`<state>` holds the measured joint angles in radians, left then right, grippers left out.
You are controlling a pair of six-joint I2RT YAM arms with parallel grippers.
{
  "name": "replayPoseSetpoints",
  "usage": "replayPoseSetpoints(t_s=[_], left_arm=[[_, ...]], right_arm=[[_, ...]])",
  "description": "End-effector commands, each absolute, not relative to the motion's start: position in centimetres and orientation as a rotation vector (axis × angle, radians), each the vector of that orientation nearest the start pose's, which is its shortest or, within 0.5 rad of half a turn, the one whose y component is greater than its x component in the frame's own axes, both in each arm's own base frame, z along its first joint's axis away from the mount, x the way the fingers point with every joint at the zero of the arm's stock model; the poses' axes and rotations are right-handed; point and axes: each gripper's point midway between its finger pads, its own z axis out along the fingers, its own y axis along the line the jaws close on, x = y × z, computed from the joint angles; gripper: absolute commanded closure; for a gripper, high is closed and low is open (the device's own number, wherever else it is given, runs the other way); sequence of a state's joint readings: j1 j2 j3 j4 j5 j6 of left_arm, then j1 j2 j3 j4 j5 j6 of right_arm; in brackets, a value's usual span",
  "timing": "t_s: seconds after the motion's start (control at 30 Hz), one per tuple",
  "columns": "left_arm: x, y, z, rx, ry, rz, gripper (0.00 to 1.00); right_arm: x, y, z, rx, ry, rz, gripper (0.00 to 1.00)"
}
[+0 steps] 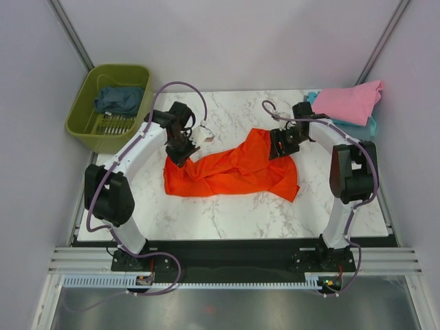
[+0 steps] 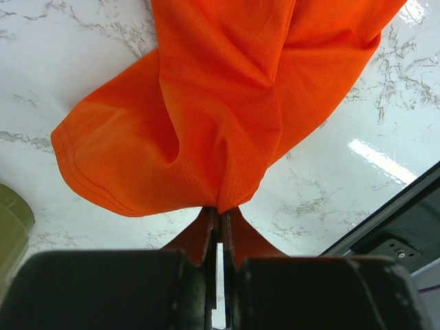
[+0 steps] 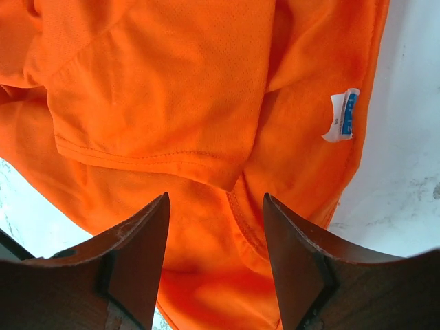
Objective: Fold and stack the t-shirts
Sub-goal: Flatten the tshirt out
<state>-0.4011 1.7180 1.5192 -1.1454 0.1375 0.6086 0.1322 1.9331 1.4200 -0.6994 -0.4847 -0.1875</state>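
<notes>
You're working on a marble table (image 1: 227, 206) between grey walls (image 1: 227, 41), left gripper (image 2: 218, 210) pinching the orange shirt (image 1: 234, 168), right gripper (image 3: 216, 198) gaping over it.

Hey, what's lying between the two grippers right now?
The orange-red t-shirt, crumpled, stretches from the left gripper, which pinches its edge, across to the right gripper. The top view shows it.

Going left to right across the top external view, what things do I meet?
Olive-green basket → orange-red t-shirt → pink t-shirt. Left out as overlapping: dark t-shirt in the basket, teal t-shirt under the pink, left gripper and right gripper over the orange-red one.
</notes>
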Motion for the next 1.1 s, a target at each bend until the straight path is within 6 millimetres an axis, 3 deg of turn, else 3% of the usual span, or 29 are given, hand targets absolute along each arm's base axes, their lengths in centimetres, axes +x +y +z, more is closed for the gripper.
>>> replayPoseSetpoints(t_s=[0.0,0.1,0.4,0.5,0.67,0.8,0.9,1.0,1.03,1.07], left_arm=[[31.5,-13.9,14.0,1.339,2.518,-0.196,0.96],[31.7,-13.8,13.9,1.331,2.526,-0.186,0.96],[31.9,-13.4,13.3,1.320,2.546,-0.180,0.96],[31.9,-13.5,13.3,1.314,2.547,-0.187,0.96],[31.9,-13.5,13.3,1.306,2.544,-0.188,0.96],[32.0,-13.5,13.5,1.300,2.535,-0.187,0.96],[32.6,-13.1,14.2,1.279,2.514,-0.136,0.97],[34.5,-12.1,16.6,1.221,2.426,0.009,0.97],[35.3,-12.0,18.1,1.206,2.381,0.050,0.97],[36.0,-11.6,19.7,1.175,2.333,0.096,0.97]], right_arm=[[39.4,13.3,6.8,-0.562,2.620,0.722,0.36],[39.5,13.2,5.4,-0.558,2.652,0.737,0.38],[39.9,13.8,4.5,-0.537,2.674,0.801,0.49],[39.9,13.9,4.7,-0.549,2.669,0.799,0.60],[40.0,13.7,5.8,-0.563,2.644,0.776,0.97],[40.0,13.6,7.0,-0.581,2.617,0.754,1.00],[40.9,13.6,9.8,-0.587,2.544,0.723,1.00],[42.6,13.2,15.1,-0.603,2.407,0.631,1.00],[43.4,13.0,18.4,-0.611,2.324,0.587,1.00],[44.0,12.7,20.2,-0.621,2.276,0.533,1.00]])
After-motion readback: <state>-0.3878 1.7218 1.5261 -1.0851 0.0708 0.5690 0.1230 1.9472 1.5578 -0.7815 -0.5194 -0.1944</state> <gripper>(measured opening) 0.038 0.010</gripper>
